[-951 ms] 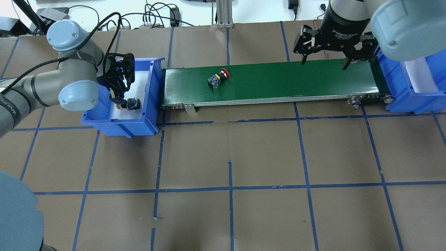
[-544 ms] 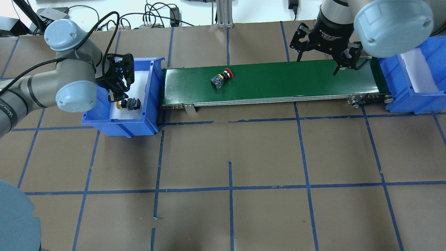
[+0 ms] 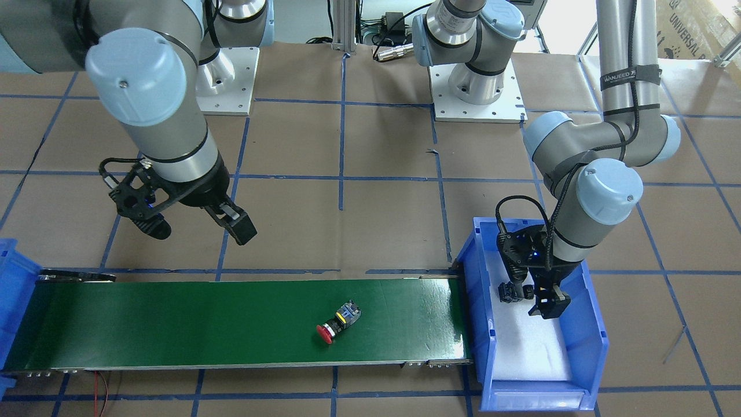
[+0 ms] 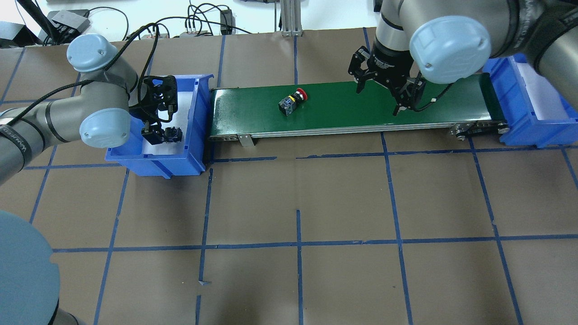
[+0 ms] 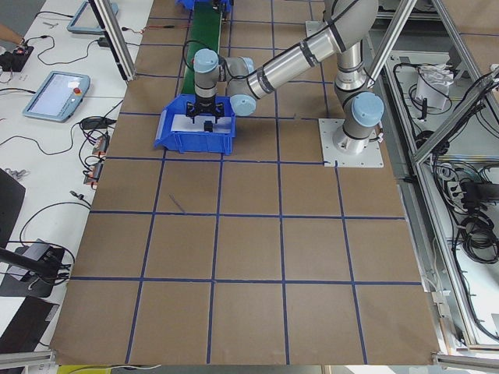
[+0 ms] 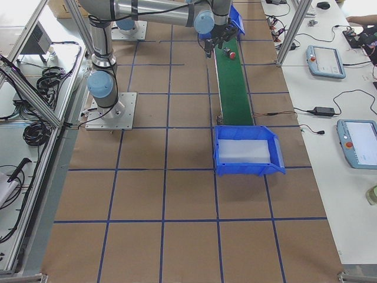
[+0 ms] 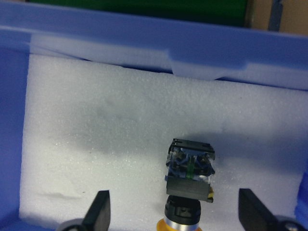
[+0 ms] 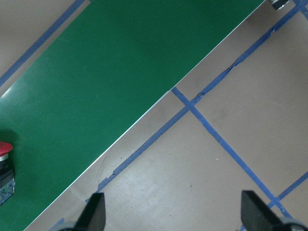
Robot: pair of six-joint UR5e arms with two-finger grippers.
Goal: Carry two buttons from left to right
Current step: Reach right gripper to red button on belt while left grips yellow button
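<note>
Moved: right gripper (image 4: 378,97) has swung in from the belt's right end toward the middle; red button (image 4: 292,101) has drifted a little rightward on the belt (image 4: 343,113); left gripper (image 4: 156,131) has opened in the left bin (image 4: 198,122).
Left fingers: spread, one on each side of the yellow button (image 7: 189,175), not touching it.
Yellow button: lying on its side on the white foam in the left bin, cap toward the gripper.
Right fingers: spread, holding nothing, hanging above the belt, well apart from the red button.
Red button: on its side and askew on the belt, nearer its left end, cap toward the far edge in the overhead view.
Right bin (image 4: 519,131): at the belt's right end; no button visible in it.
Stage: likely the grasp of the second button, with neither delivered yet.
Risk, left: closing on the round cap rather than the blocky body could let the button twist or pop out.
Risk, right: if the belt is running, a mistimed descent could land a finger on the askew red button and knock it over the belt's edge.
</note>
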